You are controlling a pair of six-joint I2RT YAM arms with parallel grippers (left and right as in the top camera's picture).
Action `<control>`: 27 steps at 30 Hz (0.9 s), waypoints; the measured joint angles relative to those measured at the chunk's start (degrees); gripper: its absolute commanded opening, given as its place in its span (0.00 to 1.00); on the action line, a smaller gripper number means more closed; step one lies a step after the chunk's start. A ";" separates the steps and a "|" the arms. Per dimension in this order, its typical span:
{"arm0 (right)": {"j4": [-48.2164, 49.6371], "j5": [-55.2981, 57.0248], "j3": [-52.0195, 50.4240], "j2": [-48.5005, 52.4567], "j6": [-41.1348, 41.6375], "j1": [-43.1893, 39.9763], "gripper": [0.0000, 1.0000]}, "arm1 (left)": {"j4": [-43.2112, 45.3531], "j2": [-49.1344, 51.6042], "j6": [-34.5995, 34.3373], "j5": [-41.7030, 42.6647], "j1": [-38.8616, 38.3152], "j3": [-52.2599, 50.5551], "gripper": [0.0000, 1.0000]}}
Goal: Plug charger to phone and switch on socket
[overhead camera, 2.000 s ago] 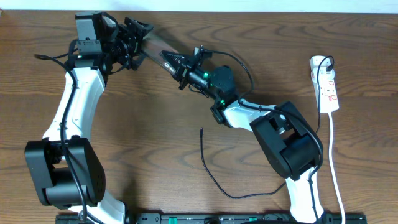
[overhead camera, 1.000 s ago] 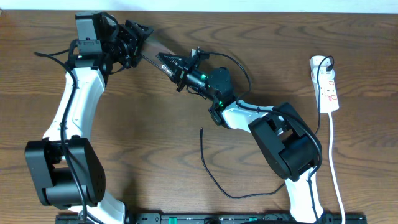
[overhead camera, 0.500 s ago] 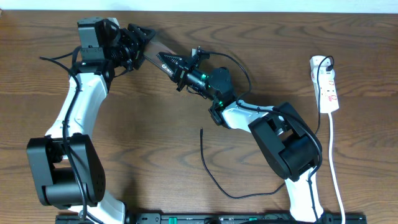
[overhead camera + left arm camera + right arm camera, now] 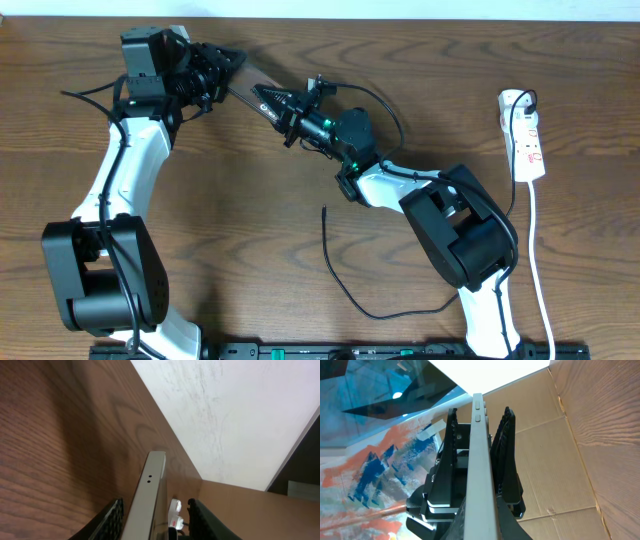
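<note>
The phone point(image 4: 247, 80) is held in the air, edge-on, between my two grippers at the back left of the table. My right gripper point(image 4: 276, 101) is shut on its near end; in the right wrist view the phone's pale edge point(image 4: 479, 450) runs up from the right gripper point(image 4: 483, 521). My left gripper point(image 4: 227, 62) straddles the far end, open, with a gap beside the phone's edge point(image 4: 150, 485) in the left wrist view point(image 4: 155, 522). The charger point(image 4: 335, 272) lies loose on the table, its tip pointing up. The socket point(image 4: 528, 143) lies at the far right.
The socket's white cord point(image 4: 541, 270) runs down the right side to the front edge. A black plug point(image 4: 524, 100) sits in the strip's top end. Both arm bases stand at the front edge, and the charger cable loops under the right arm.
The left gripper's jaws have narrowed around the phone's far end. The right arm and phone have barely moved.
</note>
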 measured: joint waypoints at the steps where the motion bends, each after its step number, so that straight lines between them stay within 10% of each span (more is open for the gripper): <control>1: 0.00 0.00 0.00 0.00 0.00 0.00 0.02 | 0.00 0.00 0.00 0.00 0.00 0.00 0.39; 27: 0.04 0.44 0.00 0.00 0.00 -0.07 0.02 | 9.94 0.00 1.01 2.47 0.26 -5.46 0.39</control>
